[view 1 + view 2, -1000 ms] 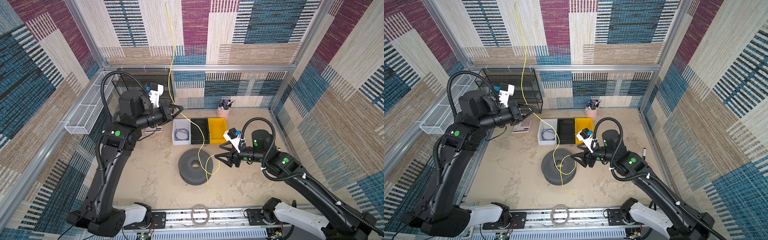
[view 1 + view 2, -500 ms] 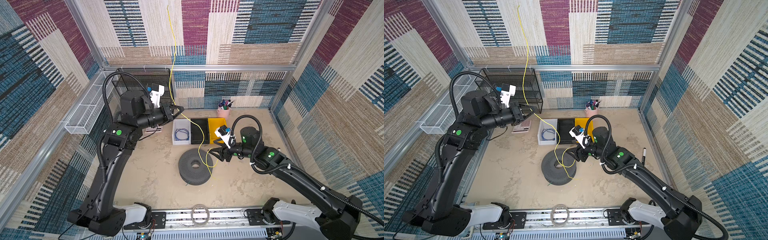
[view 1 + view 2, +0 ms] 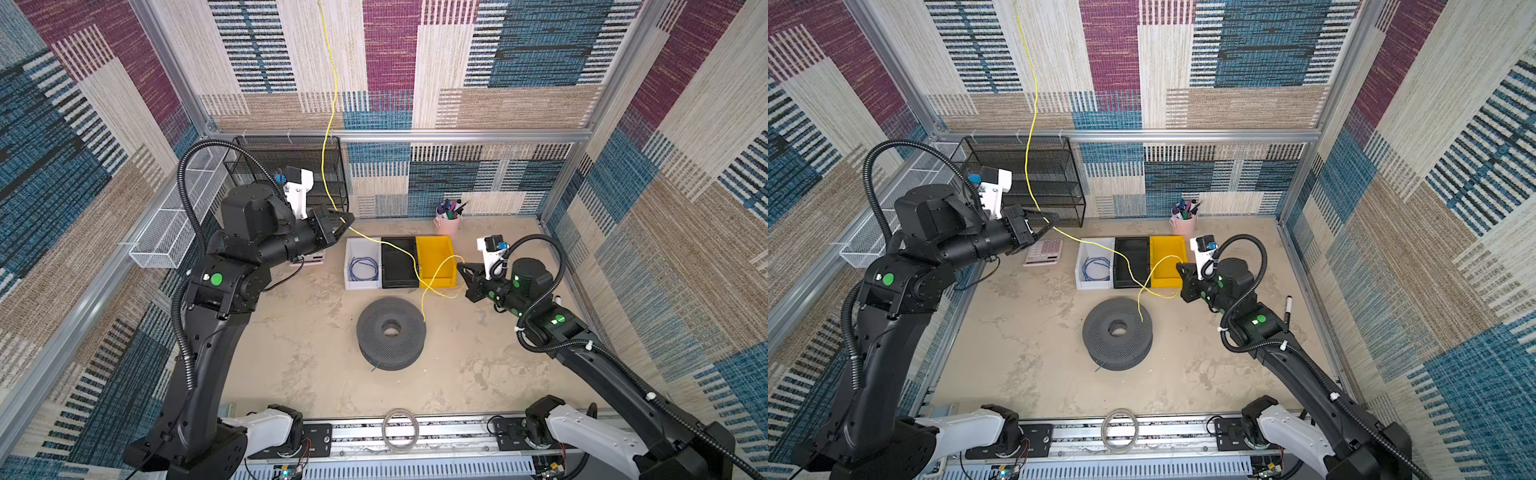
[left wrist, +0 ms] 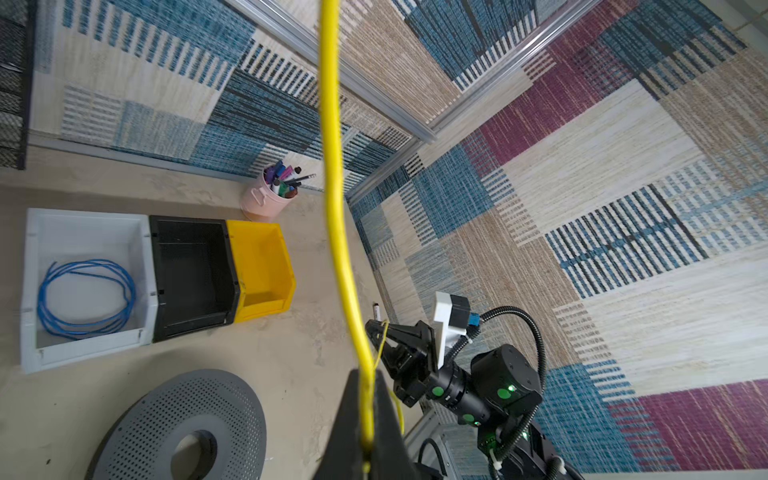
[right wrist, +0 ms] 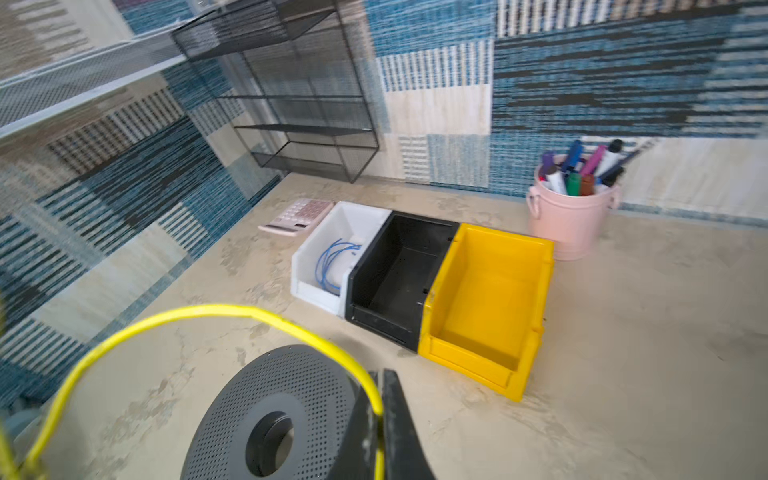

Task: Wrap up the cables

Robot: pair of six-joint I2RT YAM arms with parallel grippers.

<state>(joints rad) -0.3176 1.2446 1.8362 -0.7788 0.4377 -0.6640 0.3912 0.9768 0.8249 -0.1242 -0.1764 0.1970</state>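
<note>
A dark perforated spool (image 3: 374,328) is sitting mid-tabletop (image 3: 299,353). A white bin (image 3: 362,242), black bin (image 3: 395,276) and yellow bin (image 3: 434,249) are lining up at its 12 o'clock, with a pink marker cup (image 3: 448,226) beyond. The blue cable (image 4: 87,264) is lying coiled in the white bin.

The yellow cable (image 4: 331,124) is hanging from above. The left gripper (image 3: 347,219), at the spool's 10 o'clock, is pinching it between closed fingers. The cable is then looping across the black bin to the right gripper (image 3: 460,266) at 2 o'clock, whose fingers are also clamping it.

The right wrist view is showing a pink calculator (image 5: 297,216) beside the white bin, which the left wrist view is missing. Both arms are reaching inward above the tabletop.
</note>
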